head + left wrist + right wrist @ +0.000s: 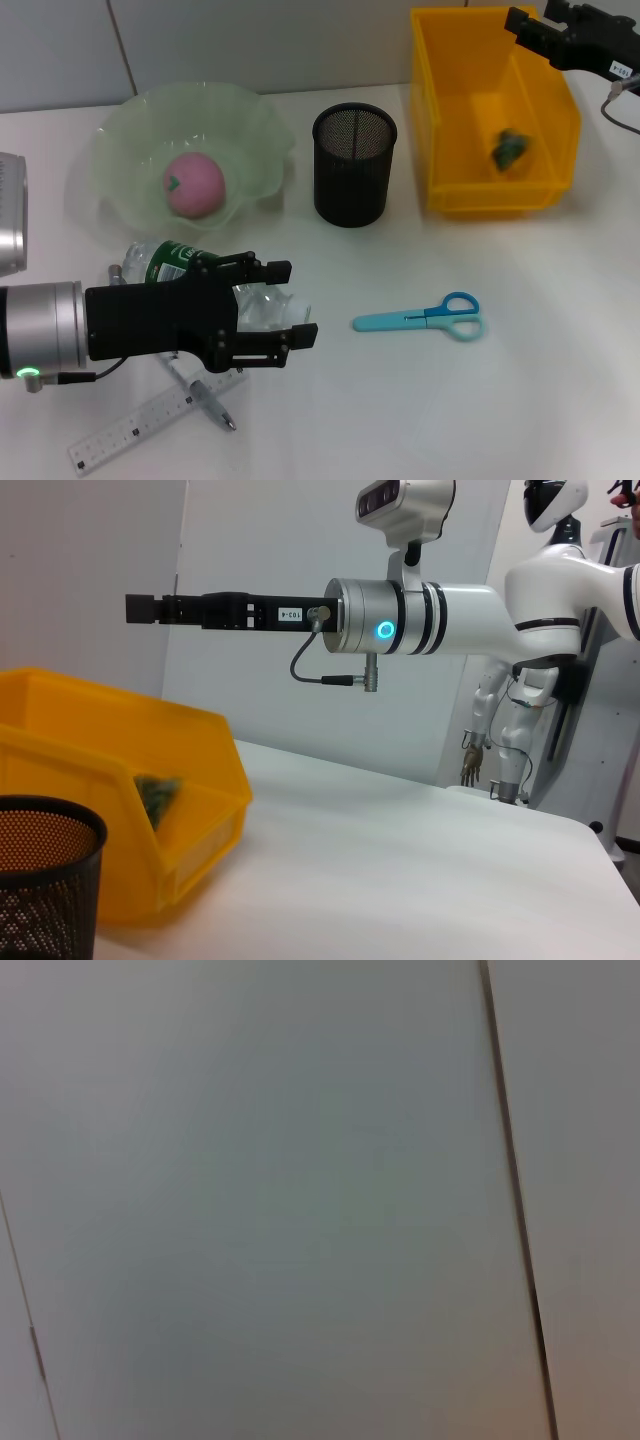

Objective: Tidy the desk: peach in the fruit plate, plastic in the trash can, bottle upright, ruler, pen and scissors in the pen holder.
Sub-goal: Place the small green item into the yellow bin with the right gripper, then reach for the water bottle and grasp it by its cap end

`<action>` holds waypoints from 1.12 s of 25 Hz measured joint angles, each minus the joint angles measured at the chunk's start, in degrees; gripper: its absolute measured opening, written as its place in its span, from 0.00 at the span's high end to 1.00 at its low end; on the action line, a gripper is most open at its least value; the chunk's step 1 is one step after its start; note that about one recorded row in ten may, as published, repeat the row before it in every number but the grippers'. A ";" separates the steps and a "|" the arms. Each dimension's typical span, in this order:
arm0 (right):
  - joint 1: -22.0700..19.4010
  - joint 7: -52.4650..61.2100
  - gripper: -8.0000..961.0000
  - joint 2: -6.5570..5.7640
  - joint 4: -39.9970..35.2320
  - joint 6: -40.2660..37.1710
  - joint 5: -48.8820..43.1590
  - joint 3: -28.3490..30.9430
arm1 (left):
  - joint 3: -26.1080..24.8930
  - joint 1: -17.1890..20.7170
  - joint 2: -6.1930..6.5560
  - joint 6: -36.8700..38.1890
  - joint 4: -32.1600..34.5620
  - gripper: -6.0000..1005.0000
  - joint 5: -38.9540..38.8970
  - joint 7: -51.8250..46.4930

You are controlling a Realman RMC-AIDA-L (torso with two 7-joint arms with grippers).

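Head view shows the left gripper, fingers spread, straddling the lying bottle, whose long axis runs toward the scissors; the right gripper, finger state indeterminate, hangs far beyond the pen holder.

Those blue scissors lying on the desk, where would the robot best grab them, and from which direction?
Probably from straight above, pinching the slim closed blades of the scissors near the pivot. They lie flat, blades toward the robot's left and loops toward its right, with bare table around them. The left hand hovers over the bottle.
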 joint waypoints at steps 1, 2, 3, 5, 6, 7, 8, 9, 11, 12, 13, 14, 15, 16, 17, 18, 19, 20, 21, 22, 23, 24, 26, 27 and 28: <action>0.03 0.00 0.54 -0.01 0.00 0.01 0.01 0.04 | -0.03 0.01 0.00 0.00 0.00 0.19 0.00 0.00; 0.08 -0.01 0.50 -0.01 0.00 0.01 0.01 0.05 | -0.05 0.01 0.00 0.00 -0.01 0.19 0.01 0.01; 0.12 -0.01 0.46 -0.01 0.00 0.02 0.02 0.07 | -0.06 0.02 0.00 0.00 -0.02 0.19 0.02 0.01; 0.16 -0.02 0.38 -0.01 0.00 0.04 0.04 0.13 | -0.06 0.02 0.00 -0.11 -0.07 0.19 0.02 0.03; 0.19 -0.03 0.34 -0.01 0.00 0.05 0.04 0.14 | -0.05 0.02 0.01 -0.15 -0.08 0.19 0.03 0.03; 0.22 -0.04 0.31 -0.01 0.00 0.06 0.05 0.15 | -0.05 0.02 0.00 -0.19 -0.08 0.19 0.03 0.03; 0.24 -0.04 0.28 -0.01 0.01 0.06 0.05 0.16 | -0.04 0.02 0.00 -0.20 -0.08 0.19 0.04 0.03; 0.26 -0.04 0.29 -0.01 0.01 0.07 0.05 0.16 | -0.04 0.01 0.00 -0.22 -0.08 0.19 0.05 0.03; 0.29 -0.05 0.29 -0.01 0.01 0.09 0.05 0.19 | -0.04 0.02 0.00 -0.30 -0.08 0.19 0.06 0.03; 0.32 -0.06 0.29 -0.01 0.01 0.08 0.08 0.21 | -0.04 0.02 0.01 -0.35 -0.08 0.19 0.07 0.03; 0.34 -0.06 0.29 -0.01 0.01 0.09 0.22 0.26 | -0.03 0.02 0.00 -0.39 -0.09 0.19 0.07 0.03; 0.33 -0.07 0.29 -0.01 0.06 0.09 0.82 0.31 | -0.03 0.02 0.01 -0.44 -0.08 0.19 0.07 0.03; 0.12 -0.07 0.29 0.05 0.28 0.06 2.93 0.36 | -0.03 0.02 0.00 -0.49 -0.08 0.19 0.07 0.03; 0.12 -0.07 0.29 0.05 0.28 0.06 2.93 0.36 | -0.03 0.02 0.01 -0.53 -0.08 0.19 0.07 0.04; -0.08 -0.06 0.29 0.05 0.53 -0.17 4.30 0.33 | -0.03 0.02 0.00 -0.57 -0.14 0.19 0.06 0.04; -0.27 -0.05 0.29 0.01 0.74 -0.43 5.36 0.25 | -0.03 0.02 0.00 -0.58 -0.29 0.19 0.04 0.04; -0.41 0.24 0.29 -0.14 0.89 -1.16 5.88 0.12 | -0.03 0.01 0.01 -0.59 -0.40 0.19 0.04 0.04; -0.59 0.76 0.29 -0.29 0.99 -2.30 6.07 -0.06 | -0.03 -0.05 0.00 -0.60 -0.59 0.19 0.02 0.04; -0.73 1.30 0.29 -0.43 0.99 -3.44 5.99 -0.23 | -0.03 -0.09 -0.01 -0.60 -0.68 0.19 0.03 0.04; -0.94 2.07 0.29 -0.59 0.92 -4.97 5.82 -0.30 | -0.03 -0.10 -0.03 -0.61 -0.69 0.19 0.03 0.04; -1.37 4.34 0.29 -1.08 0.81 -8.26 5.55 -0.62 | -0.03 -0.11 -0.05 -0.61 -0.71 0.19 0.01 0.04; -1.37 4.34 0.29 -1.08 0.81 -8.26 5.55 -0.62 | -0.03 -0.11 -0.05 -0.62 -0.71 0.19 -0.07 0.04; -1.84 7.47 0.29 -2.07 0.90 -11.66 5.17 -1.64 | -0.04 -0.12 -0.10 -0.62 -0.71 0.19 -0.30 0.04; -2.13 9.26 0.29 -2.85 1.15 -14.02 4.94 -2.60 | -0.05 -0.13 -0.13 -0.62 -0.71 0.19 -0.35 0.04; -2.37 10.38 0.28 -3.37 1.29 -15.70 4.83 -3.06 | -0.08 -0.13 -0.14 -0.62 -0.71 0.19 -0.37 0.04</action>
